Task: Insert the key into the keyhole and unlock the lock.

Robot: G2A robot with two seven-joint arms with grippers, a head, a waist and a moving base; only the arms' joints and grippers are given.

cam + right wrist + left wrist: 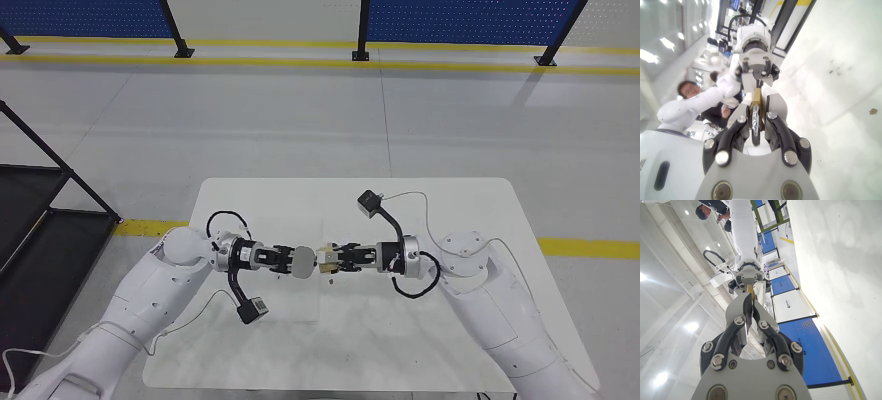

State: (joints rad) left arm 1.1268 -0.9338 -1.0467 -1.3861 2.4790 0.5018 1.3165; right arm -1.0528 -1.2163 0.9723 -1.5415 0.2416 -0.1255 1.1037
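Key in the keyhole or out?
Looks in: the key head sits flush against the end of the lock, no blade visible between; left pincer grips it.

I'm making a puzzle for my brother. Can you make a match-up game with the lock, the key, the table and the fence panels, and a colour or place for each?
Things:
1 lock
2 key
3 table
4 fence panels

Matches:
A white
B blue
C held in the right gripper
D held in the left gripper

Pairs: 1-C, 2-D, 3-A, 4-B
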